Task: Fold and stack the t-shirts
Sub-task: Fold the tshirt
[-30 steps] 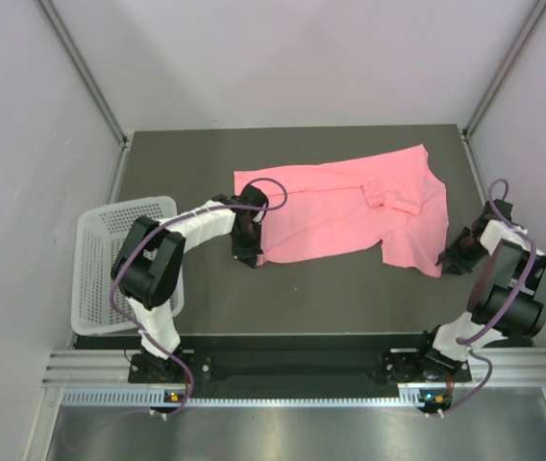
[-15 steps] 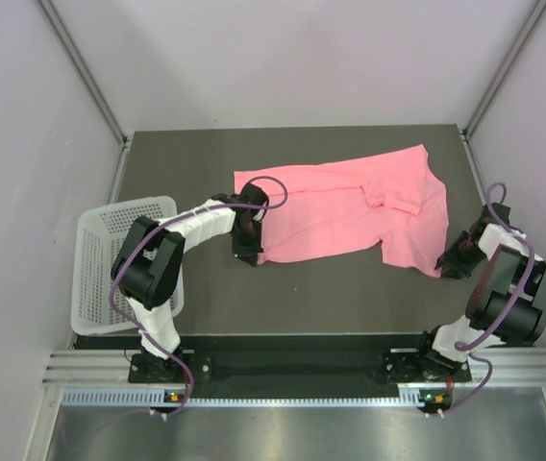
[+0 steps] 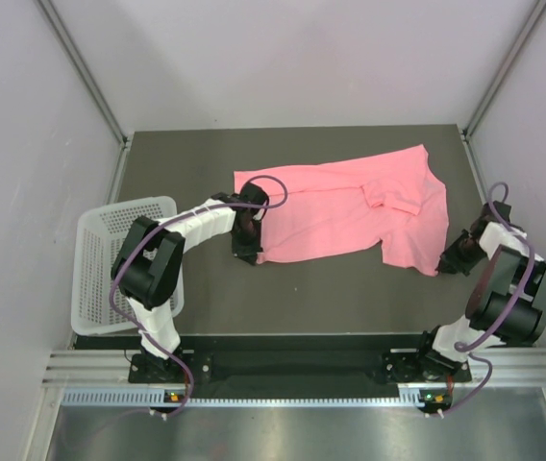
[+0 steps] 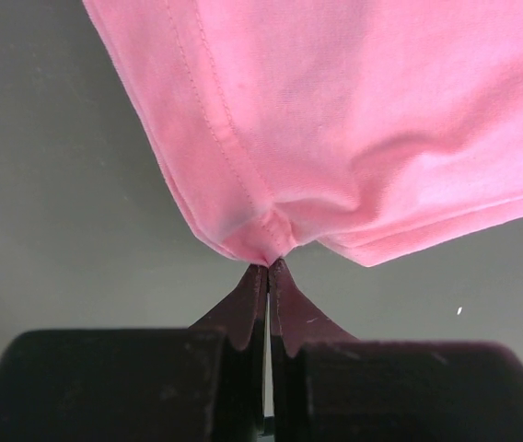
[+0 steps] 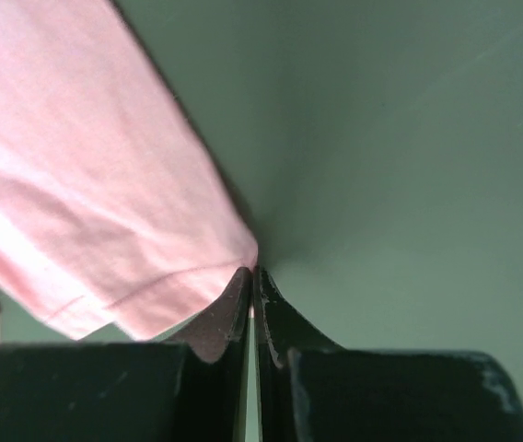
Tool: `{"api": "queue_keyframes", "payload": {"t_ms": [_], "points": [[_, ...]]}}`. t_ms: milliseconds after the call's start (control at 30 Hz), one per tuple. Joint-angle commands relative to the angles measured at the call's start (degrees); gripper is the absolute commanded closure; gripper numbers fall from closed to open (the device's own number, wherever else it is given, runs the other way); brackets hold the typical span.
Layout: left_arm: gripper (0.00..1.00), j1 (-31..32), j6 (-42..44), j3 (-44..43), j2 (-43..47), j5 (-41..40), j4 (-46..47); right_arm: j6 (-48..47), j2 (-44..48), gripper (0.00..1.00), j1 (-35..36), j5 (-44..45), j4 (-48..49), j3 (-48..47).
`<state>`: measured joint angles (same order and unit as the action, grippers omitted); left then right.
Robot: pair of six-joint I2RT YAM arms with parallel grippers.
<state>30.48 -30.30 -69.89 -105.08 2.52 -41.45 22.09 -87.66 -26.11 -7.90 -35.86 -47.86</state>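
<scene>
Locate the t-shirt (image 3: pixel 340 216) spread out on the bench (image 3: pixel 350 298) with its far side folded over onto the body, from the middle toward the right, long axis running left to right. Note the wrinkles across the body and the sleeve (image 3: pixel 395 197) turned over onto it at the far right.

Check the left tool (image 4: pixel 268 269): clamped tight on the near left corner, with fabric puckered into the tips. Check the right tool (image 5: pixel 253 271): closed at the near right corner, with what looks like only the very edge of the hem caught. Treat that second grip as doubtful.

Expect the following faults from here:

- Slip at the right corner on any lift or pull, caused by too shallow a bite on thin, soft fabric. Would leave one corner dropped and the fold skewed.
- Uneven tension, caused by raising or carrying the two corners at different rates. Would drag the garment sideways across the bench and deepen the wrinkles.
- A lump trapped inside the fold, caused by folding over the turned sleeve without flattening first.
- Stretching or a pulled seam at the left corner, caused by hauling against cloth lying flat on the bench.
- Snagging on the white basket (image 3: pixel 110 259) at the near left edge, caused by swinging the left corner too far left.
</scene>
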Motion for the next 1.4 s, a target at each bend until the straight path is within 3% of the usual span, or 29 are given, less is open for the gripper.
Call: {"api": "queue_keyframes", "payload": {"t_ms": [0, 200, 400, 833, 1367], "points": [[1.00, -0.16, 0.07, -1.13, 1.63, -1.47, -1.17, 3.39, 5.65, 1.00, 0.53, -1.94, -3.07, -5.57], [1.00, -1.12, -0.46, -3.49, 2.42, -1.99, -3.02, 6.74, 5.66, 1.00, 1.06, -5.63, -4.23, -14.37], [1.00, -4.37, 0.60, -11.65, 1.11, -4.90, -5.83, 8.23, 2.76, 1.00, 1.41, -7.04, -2.99, -20.16], [1.00, -11.40, 0.25, -28.98, -8.03, -4.99, -9.70, 8.59, -12.08, 1.00, 3.17, -12.39, -4.13, -39.57], [1.00, -15.10, -0.19, -35.66, -15.95, -4.46, -10.40, 11.66, -26.68, 1.00, 5.28, -18.29, -2.47, -53.92]]}}
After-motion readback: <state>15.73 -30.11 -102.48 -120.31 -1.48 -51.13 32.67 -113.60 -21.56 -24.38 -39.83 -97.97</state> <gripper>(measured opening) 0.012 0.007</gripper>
